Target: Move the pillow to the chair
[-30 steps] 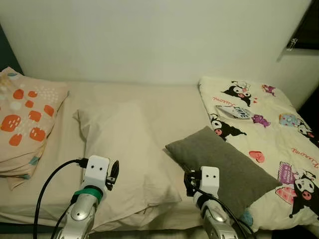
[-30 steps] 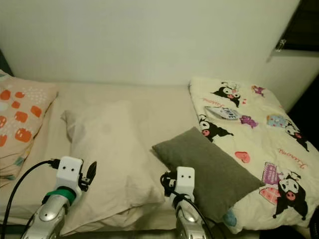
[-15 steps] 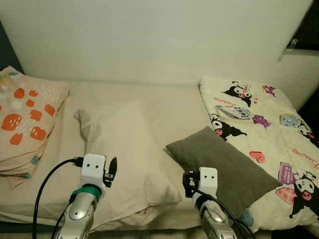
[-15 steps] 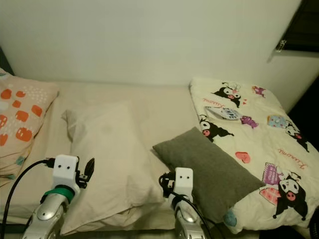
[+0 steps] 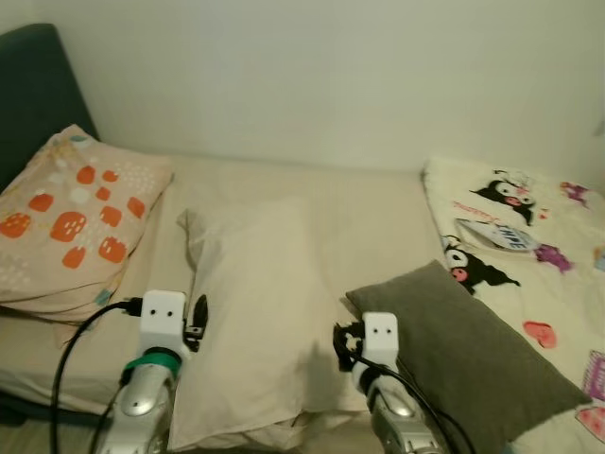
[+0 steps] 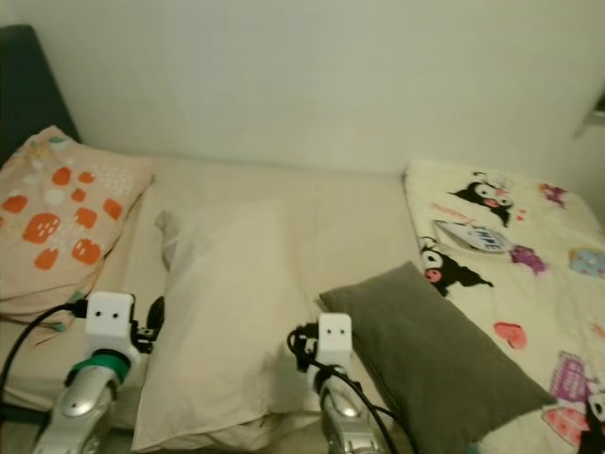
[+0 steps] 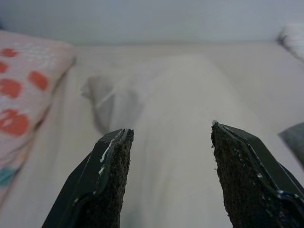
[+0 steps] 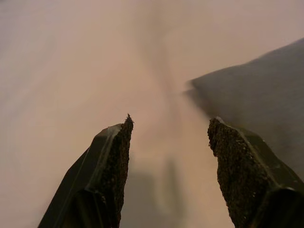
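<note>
A long cream pillow [image 5: 260, 312] lies lengthwise in the middle of the bed. My left gripper [image 5: 198, 310] hovers low at its near left edge, open with nothing between the fingers; the left wrist view looks along the cream pillow [image 7: 175, 118]. To the right rests a grey pillow [image 5: 473, 350]. My right gripper [image 5: 344, 340] stands open over the gap between the cream pillow and the grey pillow's near corner [image 8: 256, 90].
An orange-patterned pillow [image 5: 71, 213] sits at the bed's left end against a dark upholstered back [image 5: 33, 85]. A cartoon-print blanket [image 5: 529, 218] covers the right side. A pale wall [image 5: 312, 66] closes the far side of the bed.
The camera has swung left, so the whole scene has shifted right and the dark back has come into view. Both grippers stay open and low near the bed's front edge.
</note>
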`<state>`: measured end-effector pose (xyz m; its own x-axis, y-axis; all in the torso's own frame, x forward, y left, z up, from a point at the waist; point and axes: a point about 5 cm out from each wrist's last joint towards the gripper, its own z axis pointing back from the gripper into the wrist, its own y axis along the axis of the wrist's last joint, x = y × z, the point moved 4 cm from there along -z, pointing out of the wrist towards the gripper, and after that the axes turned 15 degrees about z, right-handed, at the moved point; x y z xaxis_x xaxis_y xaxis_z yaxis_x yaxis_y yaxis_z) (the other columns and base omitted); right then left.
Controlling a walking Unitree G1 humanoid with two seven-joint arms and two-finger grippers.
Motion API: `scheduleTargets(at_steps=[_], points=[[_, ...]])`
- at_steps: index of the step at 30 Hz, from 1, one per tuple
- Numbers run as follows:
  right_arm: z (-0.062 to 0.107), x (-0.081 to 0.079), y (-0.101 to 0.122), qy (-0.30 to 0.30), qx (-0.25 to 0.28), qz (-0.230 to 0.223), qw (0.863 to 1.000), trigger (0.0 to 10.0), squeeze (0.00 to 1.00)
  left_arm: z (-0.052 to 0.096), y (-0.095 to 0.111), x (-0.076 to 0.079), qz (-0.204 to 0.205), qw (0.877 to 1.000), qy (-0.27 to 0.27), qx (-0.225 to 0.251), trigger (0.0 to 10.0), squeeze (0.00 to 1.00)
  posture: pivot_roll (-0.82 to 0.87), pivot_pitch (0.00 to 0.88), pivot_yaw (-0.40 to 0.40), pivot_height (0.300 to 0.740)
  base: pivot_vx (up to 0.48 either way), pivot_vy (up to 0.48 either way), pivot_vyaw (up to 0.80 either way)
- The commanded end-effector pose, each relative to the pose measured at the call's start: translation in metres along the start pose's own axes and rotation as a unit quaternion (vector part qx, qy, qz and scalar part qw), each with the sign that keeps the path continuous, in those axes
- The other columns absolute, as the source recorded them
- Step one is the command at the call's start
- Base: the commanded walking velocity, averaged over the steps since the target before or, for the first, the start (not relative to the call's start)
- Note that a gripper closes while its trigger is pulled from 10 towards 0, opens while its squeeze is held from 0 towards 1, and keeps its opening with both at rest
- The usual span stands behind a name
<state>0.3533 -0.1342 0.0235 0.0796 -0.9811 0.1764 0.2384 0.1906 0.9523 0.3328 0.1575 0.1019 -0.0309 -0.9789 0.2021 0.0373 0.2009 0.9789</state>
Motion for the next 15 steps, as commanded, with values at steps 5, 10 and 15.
scheduleTargets(at_steps=[5,10,15], points=[[0.0011,-0.0028,-0.0048,-0.003,-0.01,-0.007,1.0,10.0,0.0,0.0007,0.0007,-0.0049,-0.012,1.0,0.005,-0.002,10.0,0.0,0.09,0.028,0.01,0.74,0.2,0.0,0.0],[0.0009,-0.003,-0.0042,-0.004,-0.01,-0.009,1.0,10.0,0.0,-0.0001,-0.0016,-0.0004,-0.018,1.0,-0.008,-0.009,10.0,0.0,0.08,0.03,0.015,0.74,0.0,0.0,0.0],[0.001,-0.0017,-0.004,-0.007,-0.008,-0.013,1.0,10.0,0.0,-0.0003,-0.0022,0.0023,-0.024,1.0,-0.014,-0.009,10.0,0.0,0.08,0.031,0.02,0.74,0.0,0.0,0.0]])
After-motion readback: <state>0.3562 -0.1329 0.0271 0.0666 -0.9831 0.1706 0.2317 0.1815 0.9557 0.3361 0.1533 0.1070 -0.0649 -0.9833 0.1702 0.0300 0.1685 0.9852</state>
